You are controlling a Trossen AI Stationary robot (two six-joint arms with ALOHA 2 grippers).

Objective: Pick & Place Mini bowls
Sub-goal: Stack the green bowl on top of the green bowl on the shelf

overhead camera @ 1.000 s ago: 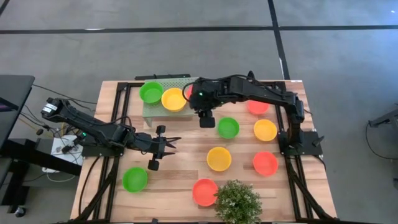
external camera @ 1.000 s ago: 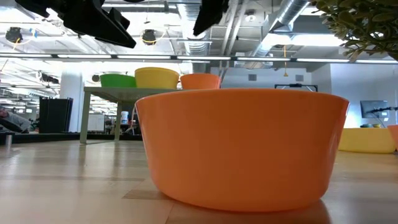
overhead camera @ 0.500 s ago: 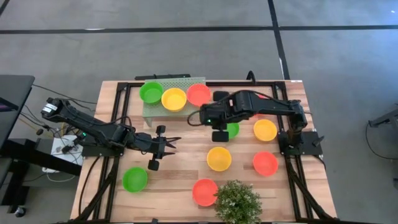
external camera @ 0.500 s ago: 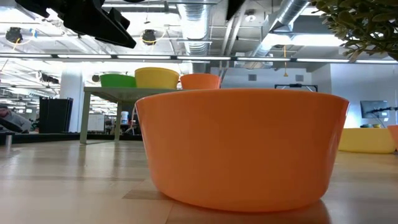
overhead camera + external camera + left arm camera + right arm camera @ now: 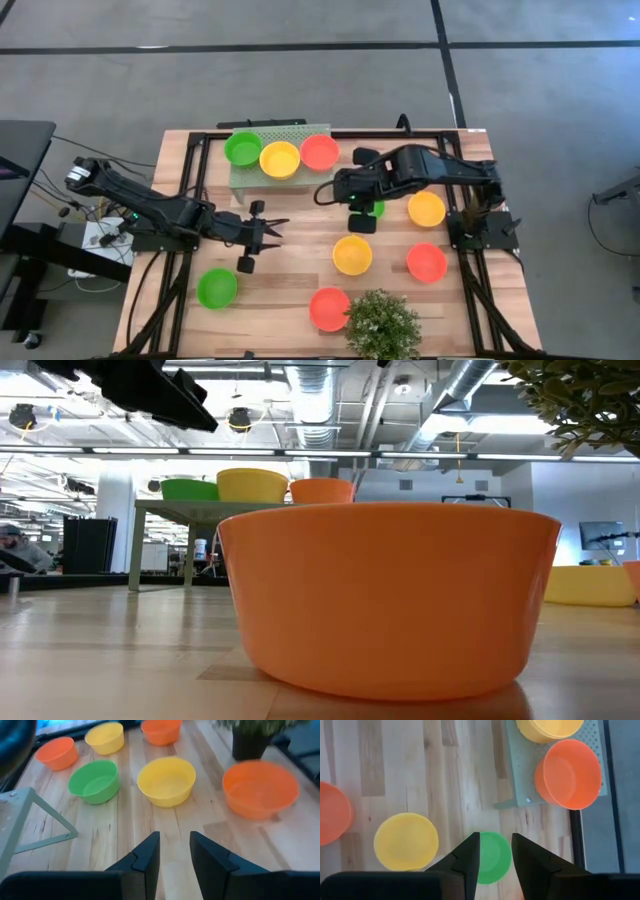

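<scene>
Wooden slatted table (image 5: 290, 270) carrying small round plastic mini bowls. Near edge: one red-orange bowl (image 5: 329, 308) just beside a small bushy green potted plant (image 5: 381, 325); one bright green bowl (image 5: 217, 288) toward the left. Middle row: one yellow bowl (image 5: 352, 255); one red-orange bowl (image 5: 427, 263) near the right side. Left end effector (image 5: 268, 235) hangs above bare wood left of centre, fingers (image 5: 148, 854) standing a narrow gap apart with nothing between them. Farther in: one yellow bowl (image 5: 426, 209); one green bowl (image 5: 492, 857) largely hidden from above by the right arm. Right end effector (image 5: 494, 854) sits directly over this green bowl, fingers slightly apart on either side of its middle; whether they touch it cannot be told. Far edge: pale green perforated rectangular stand (image 5: 285, 134) bearing three bowls in a row, green (image 5: 242, 148), yellow (image 5: 279, 159), red-orange (image 5: 320, 152), each touching its neighbour.
</scene>
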